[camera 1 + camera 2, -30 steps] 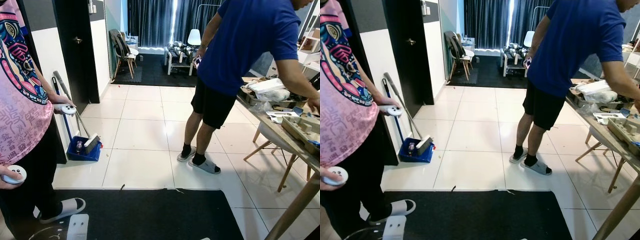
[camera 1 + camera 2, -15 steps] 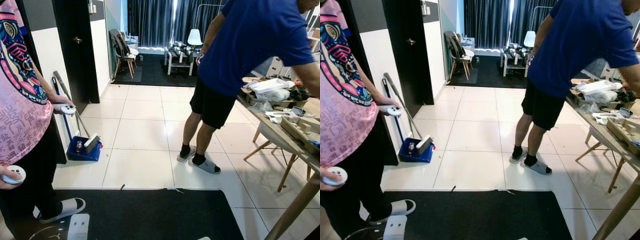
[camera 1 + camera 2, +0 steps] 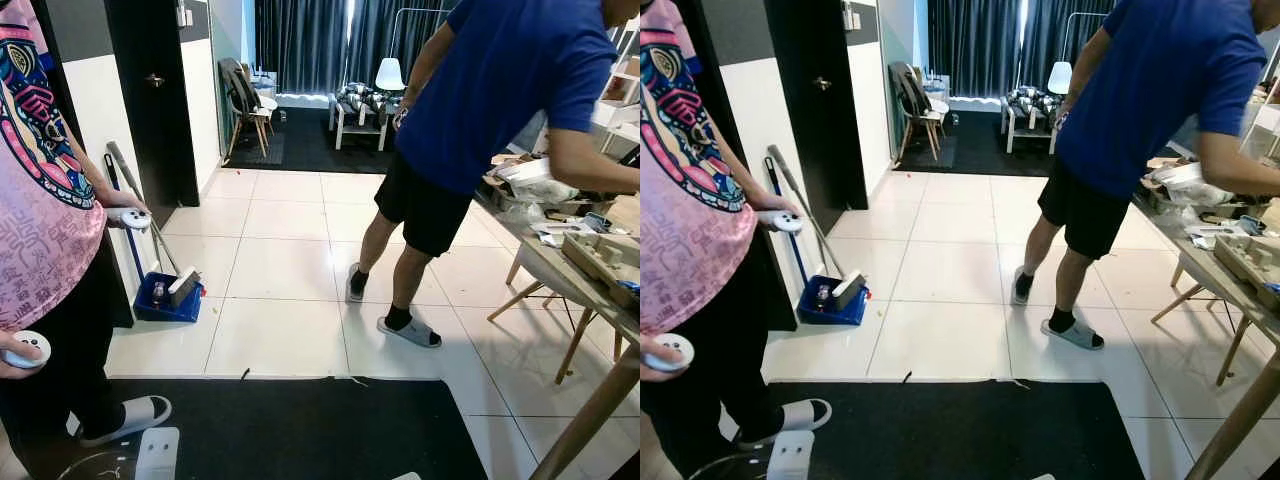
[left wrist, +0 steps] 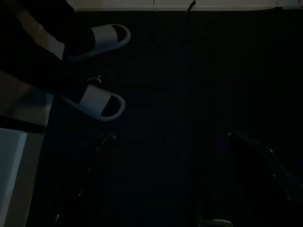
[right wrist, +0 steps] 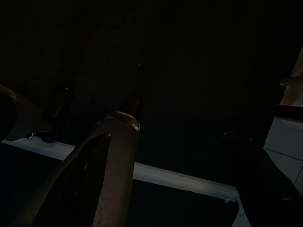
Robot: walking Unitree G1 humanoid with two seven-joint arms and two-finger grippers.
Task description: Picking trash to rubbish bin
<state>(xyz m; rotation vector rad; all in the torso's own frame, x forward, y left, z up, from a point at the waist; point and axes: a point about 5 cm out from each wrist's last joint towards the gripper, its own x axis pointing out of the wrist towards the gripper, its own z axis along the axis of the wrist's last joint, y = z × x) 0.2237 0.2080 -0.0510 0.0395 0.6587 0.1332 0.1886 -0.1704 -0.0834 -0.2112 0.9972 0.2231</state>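
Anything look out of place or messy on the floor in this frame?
Small bits of debris lie on the white tiles along the far edge of the black mat. A blue dustpan with a brush in it stands by the wall. Nothing looks spilled or broken.

dustpan (image 3: pixel 167 299) left, table (image 3: pixel 560 275) right, mat (image 3: pixel 300 425) before

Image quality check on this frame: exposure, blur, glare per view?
Left and right eye views: well lit and sharp, with soft glare on the white floor tiles and a bright strip between the curtains. Left wrist view: badly underexposed; a person's white slippers on the black mat can be made out. Right wrist view: nearly black, with a pale floor strip.
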